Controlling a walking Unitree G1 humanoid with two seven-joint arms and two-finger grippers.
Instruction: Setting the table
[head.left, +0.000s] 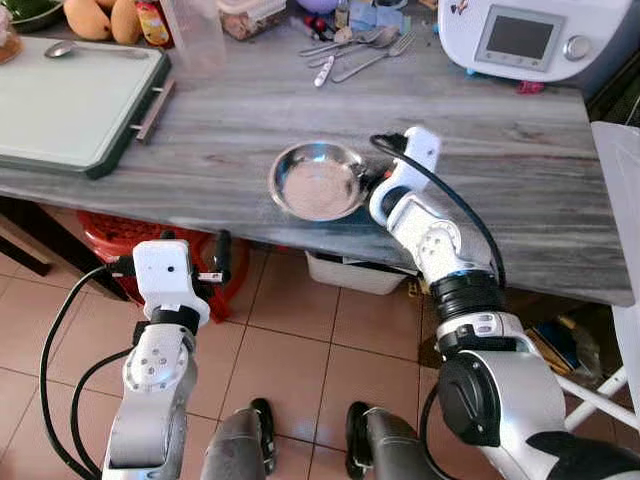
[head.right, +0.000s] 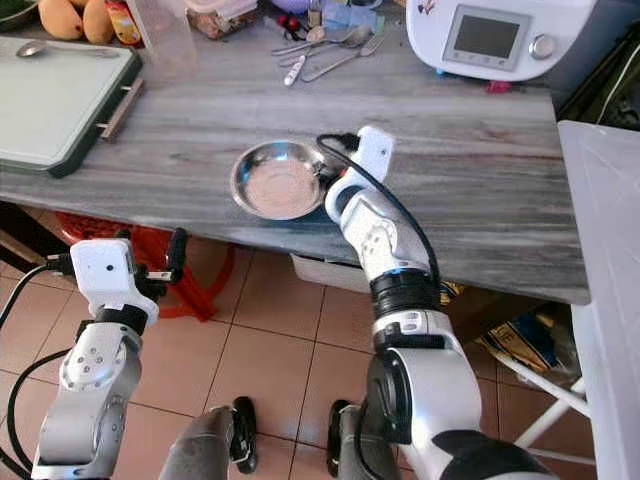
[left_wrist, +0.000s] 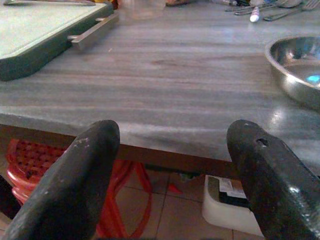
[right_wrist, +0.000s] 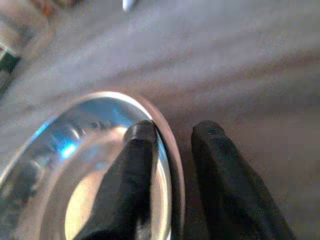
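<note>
steel bowl (right_wrist: 100, 165) rim between right pincer (right_wrist: 172, 145) fingers.

Bare desk (head.left: 230, 150) is lying wide open ahead of the left gripper's fingers (left_wrist: 85, 170), between the tray (head.left: 75, 100) and the steel bowl (head.left: 318, 180). Cutlery (head.left: 345, 50) and a white appliance (head.left: 520, 40) are crowding the far edge beyond.
</note>
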